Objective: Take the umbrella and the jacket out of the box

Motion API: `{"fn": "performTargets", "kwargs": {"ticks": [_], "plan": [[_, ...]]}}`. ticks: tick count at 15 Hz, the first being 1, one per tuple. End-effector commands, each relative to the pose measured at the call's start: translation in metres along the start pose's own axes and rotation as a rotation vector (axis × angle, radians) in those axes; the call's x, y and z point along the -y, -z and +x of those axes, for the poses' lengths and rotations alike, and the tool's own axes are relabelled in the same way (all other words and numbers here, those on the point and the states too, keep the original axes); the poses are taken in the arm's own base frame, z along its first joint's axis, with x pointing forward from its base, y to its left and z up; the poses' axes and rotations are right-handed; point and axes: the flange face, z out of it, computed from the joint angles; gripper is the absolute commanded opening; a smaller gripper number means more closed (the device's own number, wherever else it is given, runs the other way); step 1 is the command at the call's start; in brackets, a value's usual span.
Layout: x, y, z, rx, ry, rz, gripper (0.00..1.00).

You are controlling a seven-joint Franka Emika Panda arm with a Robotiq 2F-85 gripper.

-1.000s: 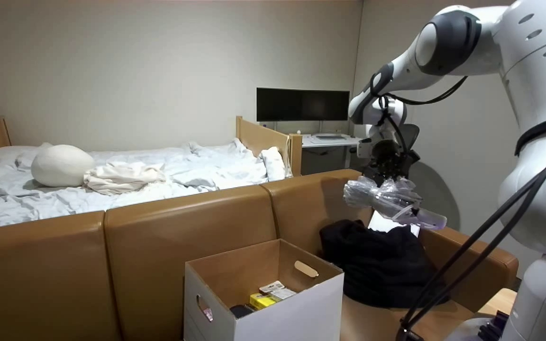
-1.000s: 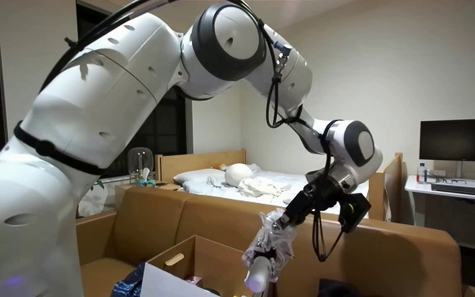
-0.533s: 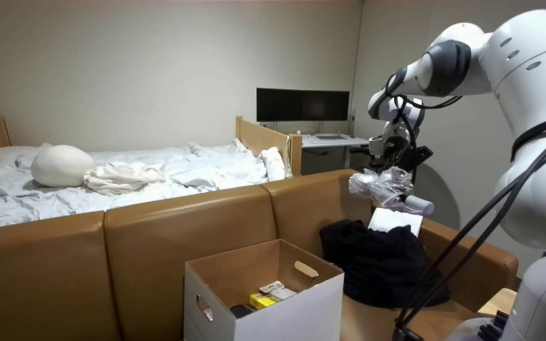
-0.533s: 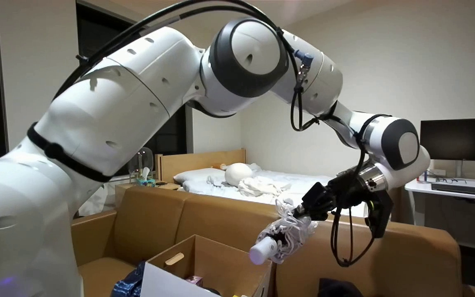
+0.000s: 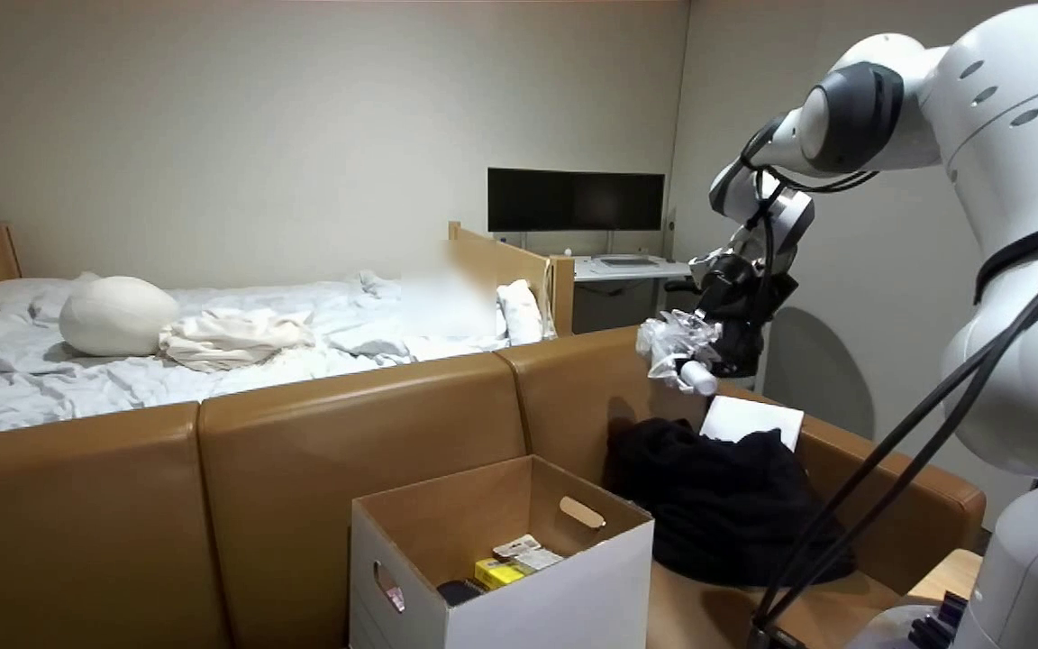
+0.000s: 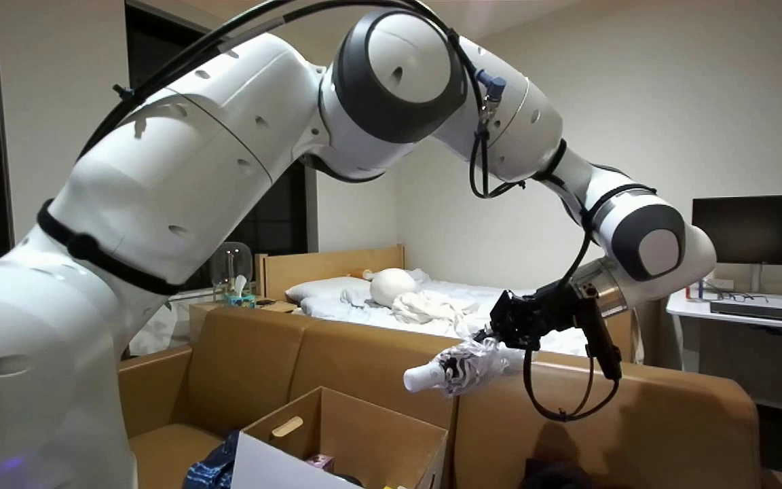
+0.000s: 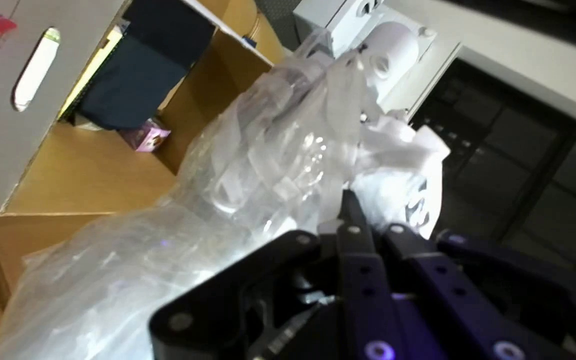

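With its jaws drawn together, the black end effector (image 6: pixel 483 335) grips a white-handled clear plastic umbrella (image 7: pixel 268 165) outside the white-and-brown cardboard box (image 5: pixel 555 595), higher than it. Beside the box, on the tan leather-like sofa (image 5: pixel 366 433), lies a bulky black fabric jacket (image 5: pixel 726 514).

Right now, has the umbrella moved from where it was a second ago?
Yes, sideways: in an exterior view the umbrella's white end overlapped the box before; now it shows above the box's rim.
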Motion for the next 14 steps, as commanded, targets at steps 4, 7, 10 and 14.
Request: {"fn": "performTargets", "kwargs": {"ticks": [4,7,10,14], "plan": [[0.014,0.015,-0.005,-0.181,-0.167,-0.242,0.01],[0.006,0.034,-0.029,-0.229,-0.255,-0.357,0.01],[0.003,0.055,-0.058,-0.273,-0.365,-0.451,0.01],[0.006,0.086,-0.088,-0.352,-0.534,-0.528,0.0]]}}
